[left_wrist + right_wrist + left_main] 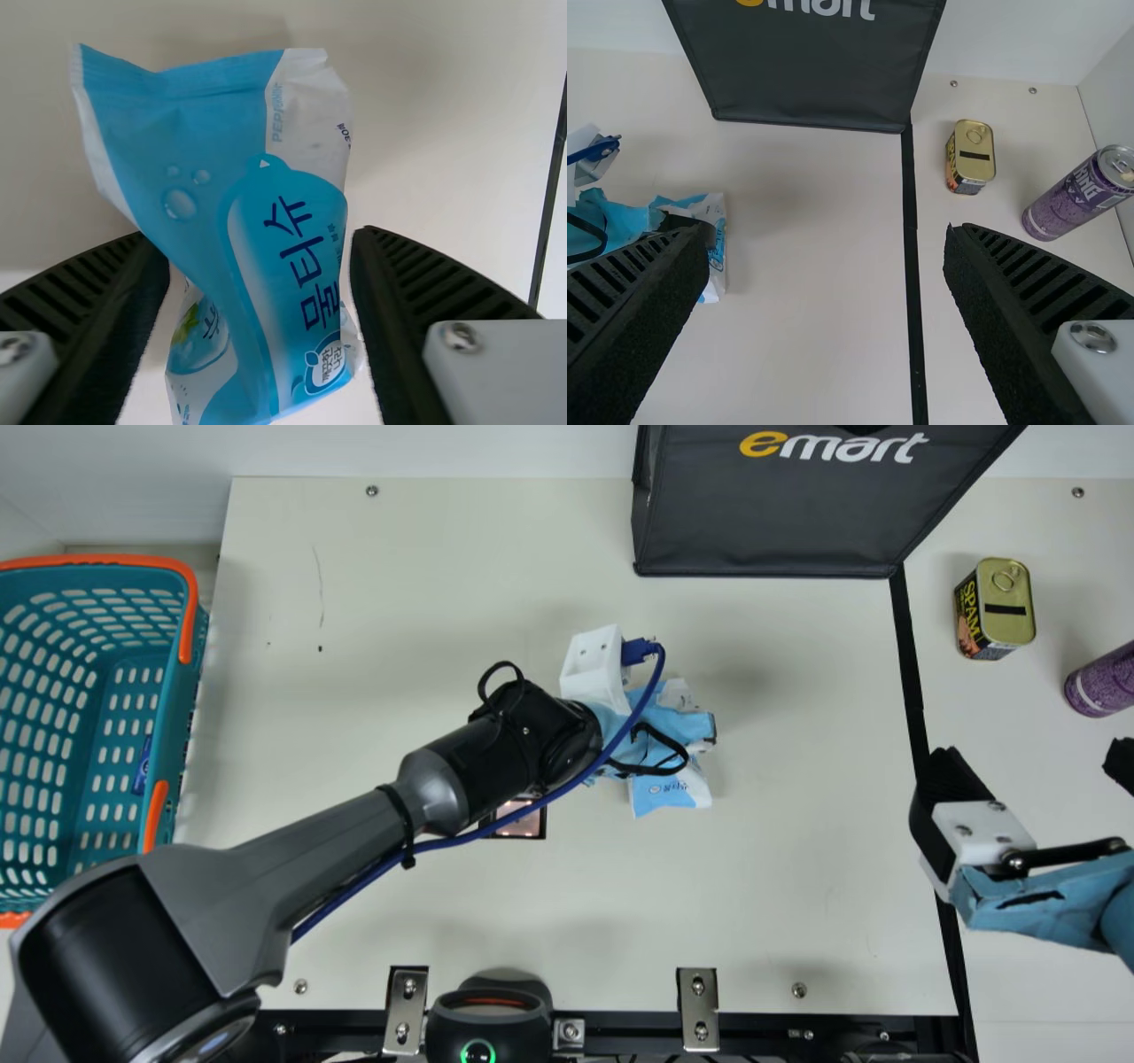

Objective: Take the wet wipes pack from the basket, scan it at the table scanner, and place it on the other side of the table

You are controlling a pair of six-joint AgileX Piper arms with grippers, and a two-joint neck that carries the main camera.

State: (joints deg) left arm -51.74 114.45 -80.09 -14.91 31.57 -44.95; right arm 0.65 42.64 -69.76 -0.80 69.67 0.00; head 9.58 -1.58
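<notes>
Near mid-table my left gripper (678, 722), wrapped in light blue, is opening over the wet wipes pack (671, 793), whose lower end juts out beneath it. In the left wrist view the blue and white pack (257, 221) narrows between the ribbed fingers of my left gripper (257, 235). The pack (716, 232) also shows at the left of the right wrist view. A dark square scanner window (523, 825) lies partly under my left arm. Past the black line at the right, my right gripper (1028, 762) stands open; in its wrist view that gripper (826, 232) has nothing between its fingers.
The teal basket (199, 691) with orange handles stands at the far left, a small blue item (142, 765) inside. A black bag (771, 522) stands at the back. Right of the black line are a can of meat (1005, 607) and a purple can (1101, 680).
</notes>
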